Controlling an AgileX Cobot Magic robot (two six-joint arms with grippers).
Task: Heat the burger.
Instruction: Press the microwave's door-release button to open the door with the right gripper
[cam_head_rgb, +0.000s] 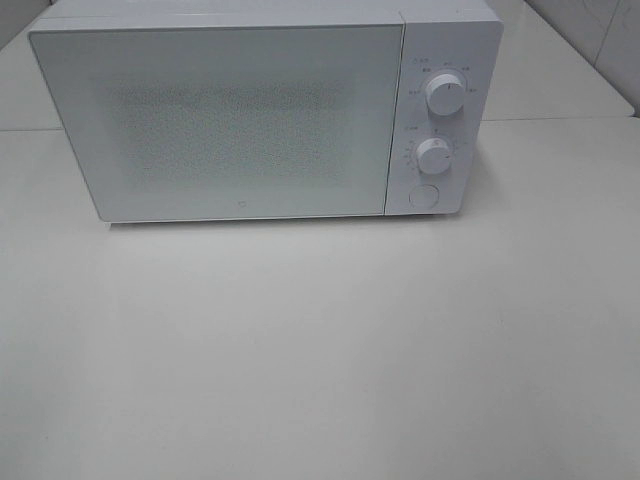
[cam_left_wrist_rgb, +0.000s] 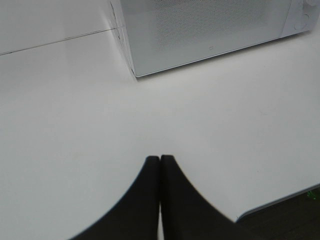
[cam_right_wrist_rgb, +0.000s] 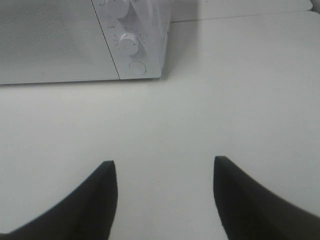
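The microwave (cam_head_rgb: 240, 120) stands on the table (cam_head_rgb: 320, 360) with its door (cam_head_rgb: 215, 120) shut. The burger is in no view. It may be behind the door or off the table, and I cannot tell which, because the door panel is pale and shows nothing of the inside.

The left gripper (cam_left_wrist_rgb: 160, 159) is closed and empty, hanging over the table in front of the microwave's left corner. The right gripper (cam_right_wrist_rgb: 164, 165) has its jaws wide apart with nothing between them, in front of the microwave's right end, where the controls are.

So the step is uncertain. In my judgement the right gripper is placed for the controls: either the round button (cam_head_rgb: 424, 196) to open the door, or the lower knob (cam_head_rgb: 434, 155) or upper knob (cam_head_rgb: 443, 93) to start heating. The marks around the knobs are too small to read. Neither arm shows in the high view.
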